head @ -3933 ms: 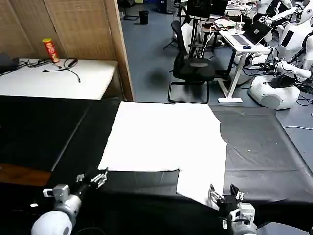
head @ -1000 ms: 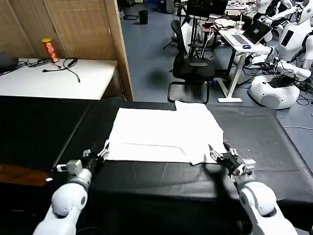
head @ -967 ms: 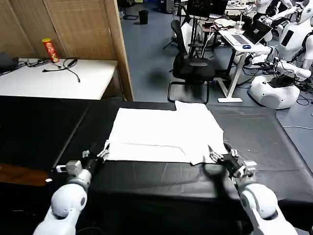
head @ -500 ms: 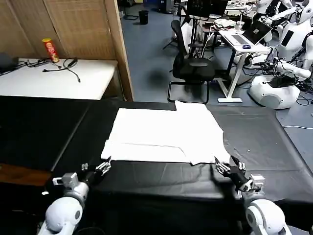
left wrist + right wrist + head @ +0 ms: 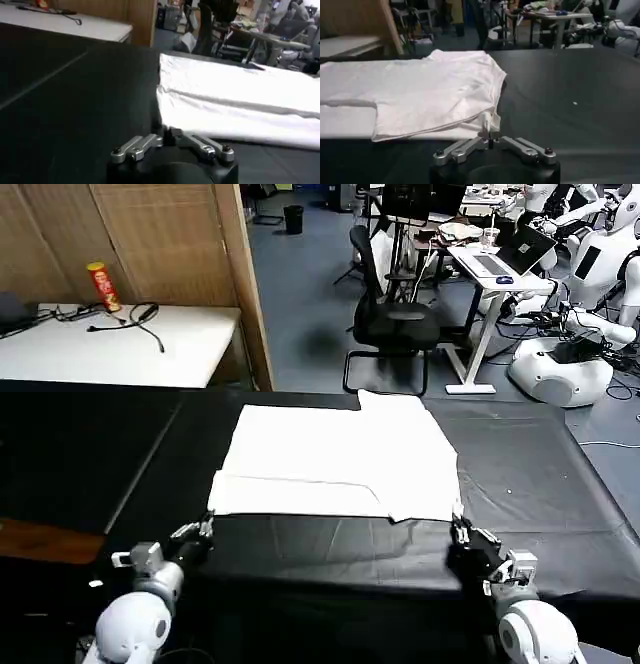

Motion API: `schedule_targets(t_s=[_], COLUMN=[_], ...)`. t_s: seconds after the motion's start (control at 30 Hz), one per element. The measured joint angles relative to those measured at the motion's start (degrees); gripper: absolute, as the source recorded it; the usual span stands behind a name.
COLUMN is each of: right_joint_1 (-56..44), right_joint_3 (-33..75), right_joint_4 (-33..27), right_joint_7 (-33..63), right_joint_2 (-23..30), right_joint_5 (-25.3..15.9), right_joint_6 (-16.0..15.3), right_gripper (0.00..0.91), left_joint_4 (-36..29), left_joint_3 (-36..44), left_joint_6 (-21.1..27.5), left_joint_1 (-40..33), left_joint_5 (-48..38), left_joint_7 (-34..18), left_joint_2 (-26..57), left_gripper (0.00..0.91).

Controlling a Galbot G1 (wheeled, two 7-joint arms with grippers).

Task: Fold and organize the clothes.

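Two pincers just before T-shirt (image 5: pixel 340 459)

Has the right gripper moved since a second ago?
Yes. The right gripper has closed on the T-shirt's near right corner, over the black table.

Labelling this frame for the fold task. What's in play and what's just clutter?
In play:
- white T-shirt, part folded on the black table
- left gripper, off the shirt's near left corner
- right gripper, closed on its near right corner

Clutter:
- red can and black cable on the white side table
- office chair
- laptop
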Motion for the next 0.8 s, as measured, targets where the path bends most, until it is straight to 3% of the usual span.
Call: schedule_targets(t_s=[0.2,0.37,0.4,0.43,0.47,0.8], right_joint_1=[-6.05,-10.78,-11.48,-12.24,-12.98,-19.53], right_joint_3=[2.63,4.17,4.35,4.43,4.47,5.15], right_joint_4=[7.10,11.90,12.53,13.24,13.87,19.92], right_joint_7=[1.35,1.58,1.60,1.58,1.65,2.97], right_joint_2=[-0.49,-0.18,-0.12,-0.03,0.09,1.11], right_joint_5=[-0.25,-0.94,-0.95,-0.96,-1.05,-2.79], right_joint_6=[-4.55,-6.19,-6.43,-6.83,-7.34,-11.78], right_gripper=[0.029,0.029,0.049,0.263,0.878,0.878], left_joint_4=[-4.92,-9.82,-10.80,-11.80,-12.66,-17.92], left_joint_3=[-0.92,-2.40,-2.68,-2.98,-3.28,-5.47], left_joint_6=[1.32,3.03,3.25,3.54,3.85,6.57], left_joint_1=[4.66,9.80,10.88,12.02,13.06,20.12], left_joint_5=[0.44,0.70,0.86,0.99,1.06,3.23], left_joint_7=[-2.14,-3.42,-3.56,-3.62,-3.62,-3.99], left_joint_2=[1.93,3.02,3.13,3.30,3.46,2.90], left_gripper=[0.000,0.000,0.488,0.878,0.878,0.878])
